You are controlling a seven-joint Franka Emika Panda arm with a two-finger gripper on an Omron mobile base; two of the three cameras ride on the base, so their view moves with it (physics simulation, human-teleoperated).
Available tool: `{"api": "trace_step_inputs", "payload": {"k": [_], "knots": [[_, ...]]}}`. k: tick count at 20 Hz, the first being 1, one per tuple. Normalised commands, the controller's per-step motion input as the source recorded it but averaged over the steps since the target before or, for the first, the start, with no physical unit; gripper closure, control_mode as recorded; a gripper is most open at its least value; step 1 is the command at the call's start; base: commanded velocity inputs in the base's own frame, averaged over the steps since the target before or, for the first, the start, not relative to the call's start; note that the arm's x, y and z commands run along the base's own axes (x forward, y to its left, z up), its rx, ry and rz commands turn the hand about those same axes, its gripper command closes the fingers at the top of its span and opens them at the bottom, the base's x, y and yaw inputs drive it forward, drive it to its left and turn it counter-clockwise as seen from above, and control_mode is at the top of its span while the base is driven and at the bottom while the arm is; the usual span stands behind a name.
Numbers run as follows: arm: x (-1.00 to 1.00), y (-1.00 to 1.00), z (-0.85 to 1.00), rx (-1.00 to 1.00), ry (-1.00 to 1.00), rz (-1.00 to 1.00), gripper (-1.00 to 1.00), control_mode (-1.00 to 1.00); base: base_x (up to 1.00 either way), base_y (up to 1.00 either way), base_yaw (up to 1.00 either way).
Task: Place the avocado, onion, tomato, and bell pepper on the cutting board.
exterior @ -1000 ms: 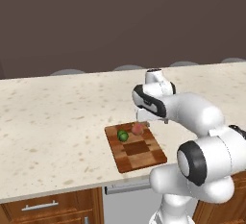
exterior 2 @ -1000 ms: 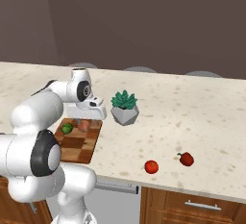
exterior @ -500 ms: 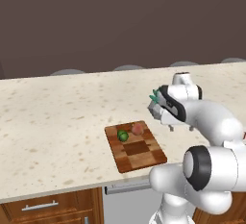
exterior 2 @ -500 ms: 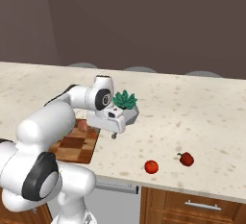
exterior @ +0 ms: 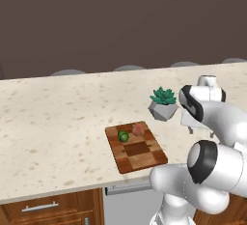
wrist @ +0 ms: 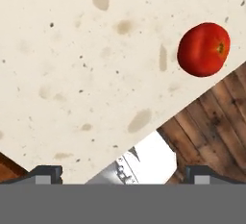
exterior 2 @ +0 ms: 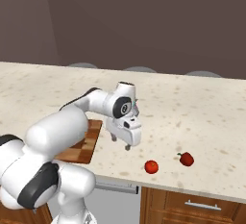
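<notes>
While fingers (exterior 2: 121, 143) spread wide and empty, arm bent low over counter (exterior 2: 202, 117), left of tomato (exterior 2: 151, 167).

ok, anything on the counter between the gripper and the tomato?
No. In the right base view the stretch from the open gripper to the tomato is bare counter; the bell pepper sits beyond the tomato.

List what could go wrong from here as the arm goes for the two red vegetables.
The tomato lies close to the counter's front edge; a nudge from the open gripper might roll it off. The bell pepper sits close beside it, so either could get bumped. The plant stands near the cutting board, on the way back.
</notes>
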Motion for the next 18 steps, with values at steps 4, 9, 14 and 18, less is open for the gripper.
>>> {"api": "trace_step_inputs", "payload": {"k": [4, 9, 14, 18], "knots": [[0.0, -0.68, -0.01, 0.0, 0.05, -0.27, -1.0, -1.0, 0.0, 0.0, 0.0], [0.01, -0.49, -0.12, -0.01, 0.02, -0.16, -1.0, -1.0, 0.0, 0.0, 0.0], [0.07, -0.35, -0.05, -0.03, 0.01, -0.1, -1.0, -1.0, 0.0, 0.0, 0.0], [0.13, -0.18, -0.02, 0.0, 0.01, -0.1, -1.0, -1.0, 0.0, 0.0, 0.0]]}}
